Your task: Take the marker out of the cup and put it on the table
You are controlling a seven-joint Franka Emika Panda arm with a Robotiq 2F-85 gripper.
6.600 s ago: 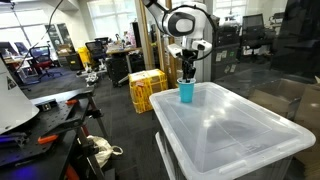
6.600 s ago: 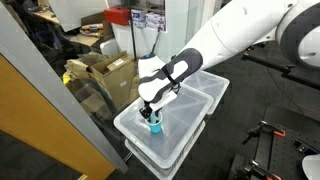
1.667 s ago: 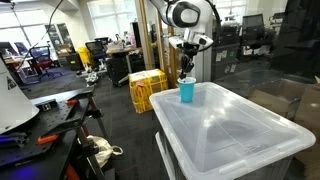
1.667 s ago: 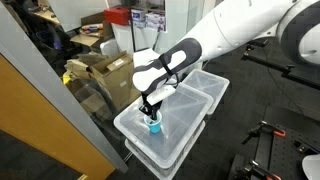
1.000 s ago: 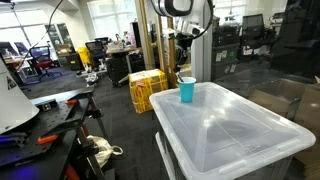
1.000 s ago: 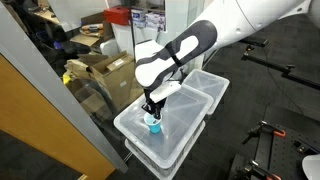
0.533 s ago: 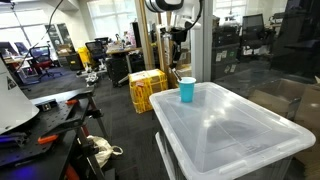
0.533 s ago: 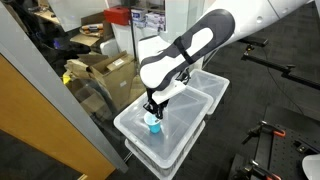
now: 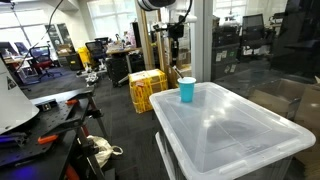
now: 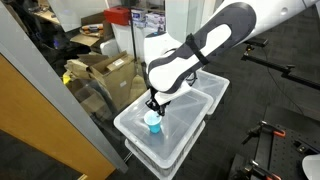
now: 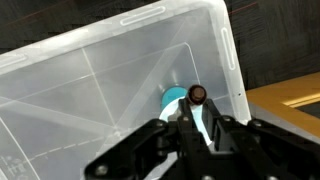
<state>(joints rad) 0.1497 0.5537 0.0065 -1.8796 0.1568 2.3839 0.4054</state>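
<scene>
Above the small cyan-blue tapered cup [image 9: 187, 91], the black Robotiq gripper [image 9: 172, 36] is being held well clear of the rim. The thin dark marker with a reddish end [image 11: 197, 96] is being clamped between its fingers and, in the wrist view, is being seen end-on over the cup's mouth. The cup is being left upright near a corner of the translucent white plastic lid-like table [image 9: 240, 140].

Arm [image 10: 205, 45] on my feed: bulky links in smooth, glossy white rounded shells, with a boxy white wrist section. Claw [image 10: 153, 104] is black. In the wrist view its fingers [image 11: 225, 135] look matte black and blocky, with angled linkage bars behind.
</scene>
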